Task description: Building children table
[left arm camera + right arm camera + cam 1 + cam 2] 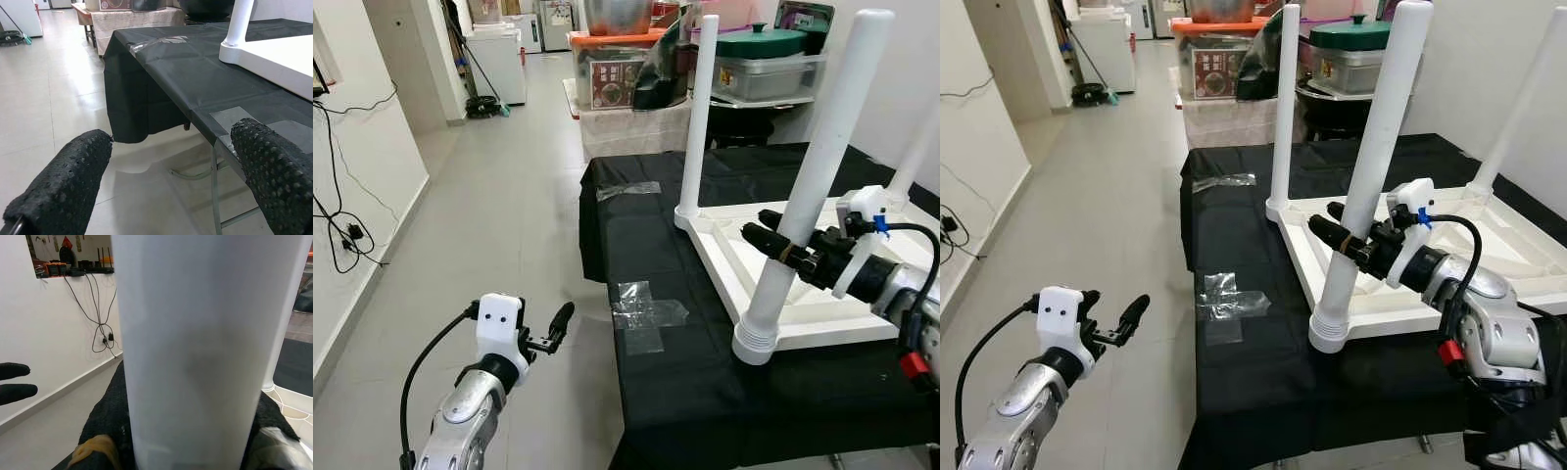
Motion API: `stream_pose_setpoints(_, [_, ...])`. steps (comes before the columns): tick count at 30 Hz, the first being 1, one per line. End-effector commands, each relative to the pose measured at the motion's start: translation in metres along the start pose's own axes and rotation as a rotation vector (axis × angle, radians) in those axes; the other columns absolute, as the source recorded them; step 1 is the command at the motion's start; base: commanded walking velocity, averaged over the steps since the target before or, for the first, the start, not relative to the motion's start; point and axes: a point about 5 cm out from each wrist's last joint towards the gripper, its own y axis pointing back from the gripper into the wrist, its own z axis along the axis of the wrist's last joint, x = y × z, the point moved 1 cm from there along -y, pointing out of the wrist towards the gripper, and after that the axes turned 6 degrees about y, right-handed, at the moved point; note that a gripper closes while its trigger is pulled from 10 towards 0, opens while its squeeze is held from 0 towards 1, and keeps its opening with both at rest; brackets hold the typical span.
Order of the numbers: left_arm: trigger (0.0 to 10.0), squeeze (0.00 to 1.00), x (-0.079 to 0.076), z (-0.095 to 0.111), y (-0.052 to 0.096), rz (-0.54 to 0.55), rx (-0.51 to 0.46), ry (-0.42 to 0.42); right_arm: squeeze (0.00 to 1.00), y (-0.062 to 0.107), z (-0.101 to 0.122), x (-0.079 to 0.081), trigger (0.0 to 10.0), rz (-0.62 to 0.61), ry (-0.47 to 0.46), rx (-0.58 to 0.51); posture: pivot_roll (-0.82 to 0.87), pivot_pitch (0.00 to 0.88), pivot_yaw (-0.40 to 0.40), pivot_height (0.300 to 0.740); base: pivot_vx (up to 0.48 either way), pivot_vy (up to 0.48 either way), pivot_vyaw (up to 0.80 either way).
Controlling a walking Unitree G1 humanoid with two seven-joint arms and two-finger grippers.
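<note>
White plastic children's table (822,294) inverted, top down on black-draped surface (705,392), right half of frame. White cylindrical legs upright: near corner leg (813,186) in ribbed socket, clamped by right claw (766,233); second leg (697,117) behind, upper centre.

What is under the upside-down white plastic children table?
The upside-down white plastic children table lies on a black cloth covering a folding table. Clear tape patches lie beside it. The cloth hides the tabletop; what lies directly beneath the white table cannot be seen.
</note>
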Motion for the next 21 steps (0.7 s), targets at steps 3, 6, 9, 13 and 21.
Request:
stream_pose_setpoints(3, [10.0,0.00,0.000,-0.003,0.003,0.001,0.014,-0.001,0.00,-0.005,-0.006,0.003,0.0,-0.033,0.025,0.040,0.00,0.000,0.009,0.740,0.000,0.000,0.00])
stream_pose_setpoints(6, [10.0,0.00,0.000,-0.004,0.003,0.003,0.014,0.000,0.00,-0.009,-0.012,0.009,0.0,-0.105,0.014,0.064,0.00,0.000,0.004,0.740,0.000,0.000,0.00])
stream_pose_setpoints(9, [10.0,0.00,0.000,-0.004,0.003,0.005,0.015,0.001,0.00,-0.012,-0.016,0.016,0.0,-0.147,0.011,0.083,0.00,0.000,0.005,0.740,0.000,0.000,0.00])
stream_pose_setpoints(13, [10.0,0.00,0.001,-0.005,0.005,0.009,0.019,0.002,0.00,-0.012,-0.031,0.029,0.0,-0.416,-0.024,0.148,0.00,0.000,0.006,0.740,0.000,0.000,0.00])
stream_pose_setpoints(21, [10.0,0.00,0.000,-0.006,0.004,0.008,0.017,0.004,0.00,-0.004,-0.044,0.047,0.0,-0.724,-0.044,0.186,-0.01,0.000,0.001,0.740,0.000,0.000,0.00])
